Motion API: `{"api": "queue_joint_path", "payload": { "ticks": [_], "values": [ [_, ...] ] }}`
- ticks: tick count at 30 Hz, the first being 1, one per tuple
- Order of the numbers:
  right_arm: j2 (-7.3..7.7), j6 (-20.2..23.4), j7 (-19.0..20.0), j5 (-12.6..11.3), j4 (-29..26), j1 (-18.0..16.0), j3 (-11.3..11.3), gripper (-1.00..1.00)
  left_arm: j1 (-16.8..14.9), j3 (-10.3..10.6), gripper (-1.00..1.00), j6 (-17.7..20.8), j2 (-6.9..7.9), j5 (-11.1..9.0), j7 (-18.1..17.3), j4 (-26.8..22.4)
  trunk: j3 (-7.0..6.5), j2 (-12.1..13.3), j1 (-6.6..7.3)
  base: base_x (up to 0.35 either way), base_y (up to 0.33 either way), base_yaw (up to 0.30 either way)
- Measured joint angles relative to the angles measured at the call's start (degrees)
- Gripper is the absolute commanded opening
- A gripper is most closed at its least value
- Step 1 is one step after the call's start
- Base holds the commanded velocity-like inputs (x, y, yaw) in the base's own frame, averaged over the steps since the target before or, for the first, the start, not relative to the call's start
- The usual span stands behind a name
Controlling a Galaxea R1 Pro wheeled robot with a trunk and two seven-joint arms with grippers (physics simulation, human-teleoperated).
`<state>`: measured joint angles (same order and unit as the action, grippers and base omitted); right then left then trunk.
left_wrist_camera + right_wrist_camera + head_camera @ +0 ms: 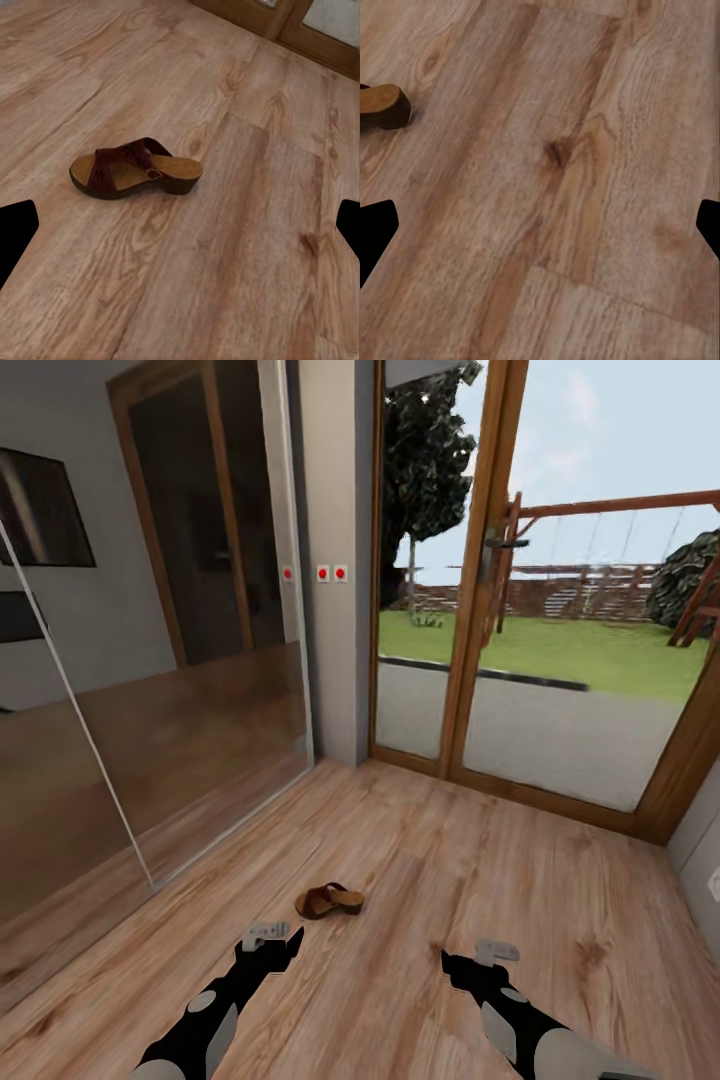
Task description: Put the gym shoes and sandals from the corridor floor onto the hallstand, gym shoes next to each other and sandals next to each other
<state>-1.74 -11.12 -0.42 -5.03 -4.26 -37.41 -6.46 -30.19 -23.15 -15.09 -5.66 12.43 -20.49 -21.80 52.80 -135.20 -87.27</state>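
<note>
One dark brown sandal point(328, 901) with a tan footbed lies on its sole on the wood-plank corridor floor point(420, 860). My left gripper point(272, 940) hovers just short of it and a little to its left, open and empty. In the left wrist view the sandal point(135, 171) lies ahead of the gripper point(180, 225), well beyond the fingertips. My right gripper point(478, 957) hangs open over bare floor to the sandal's right. The right wrist view catches the sandal's heel end point(382, 105) at the frame's edge. The gym shoes and the hallstand are out of view.
A mirrored sliding wardrobe door point(150, 760) runs along the left. Glazed wooden doors point(480, 610) onto a garden close the far end. A grey wall point(700, 850) borders the right. Open floor lies between the sandal and the doors.
</note>
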Motion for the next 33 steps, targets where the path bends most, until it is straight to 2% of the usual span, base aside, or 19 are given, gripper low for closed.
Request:
{"api": "queue_joint_path", "payload": {
  "ticks": [15, 33],
  "values": [
    [-0.01, 0.0, 0.0, 0.0, 0.0, 0.0, 0.0, 1.0, 0.0, 0.0, 1.0, 0.0, 0.01, 0.0, 0.0, 0.0, 0.55, 0.0, -0.01, 0.184, -0.233, 0.201],
    [-0.01, 0.0, 0.0, -0.1, 0.0, 0.0, 0.0, 1.0, 0.0, 0.0, 1.0, 0.0, 0.0, 0.0, 0.0, 0.0, 1.34, 0.0, -0.03, 0.02, -0.021, 0.252]
  ]
}}
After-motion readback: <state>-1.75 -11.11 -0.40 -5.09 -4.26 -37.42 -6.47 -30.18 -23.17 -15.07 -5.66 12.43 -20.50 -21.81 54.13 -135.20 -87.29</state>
